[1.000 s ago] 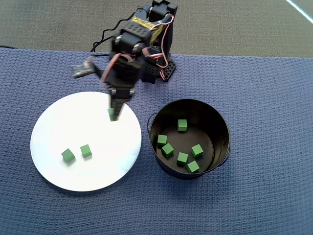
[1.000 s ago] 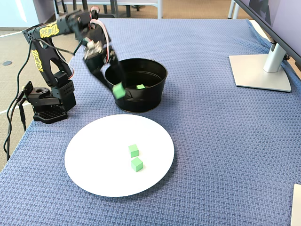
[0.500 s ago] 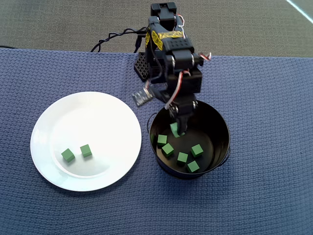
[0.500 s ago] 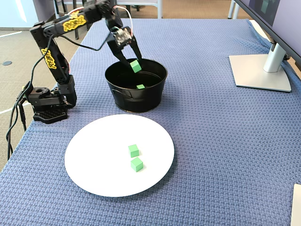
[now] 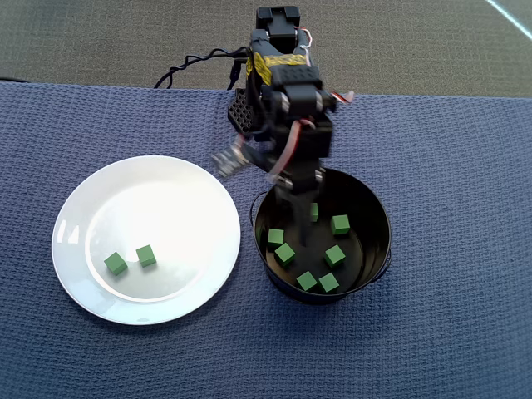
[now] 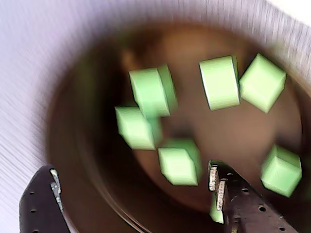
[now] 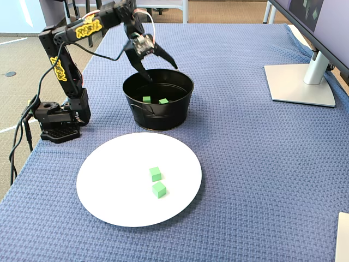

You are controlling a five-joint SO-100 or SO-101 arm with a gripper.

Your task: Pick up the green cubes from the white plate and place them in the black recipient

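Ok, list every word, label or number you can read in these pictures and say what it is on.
Yellow lettering on the arm's upper link: there, but too small and slanted to read.
Yellow lettering on the arm's lower link: too small to read.
Yellow marking on the arm in the overhead view: blurred, unreadable.
Green cubes, white plate, black recipient, cloth: no text.

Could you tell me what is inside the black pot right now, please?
The black pot holds green cubes: six show clearly in the overhead view, and a seventh is partly hidden behind the open gripper hanging over it. The arm covers the pot's back wall.
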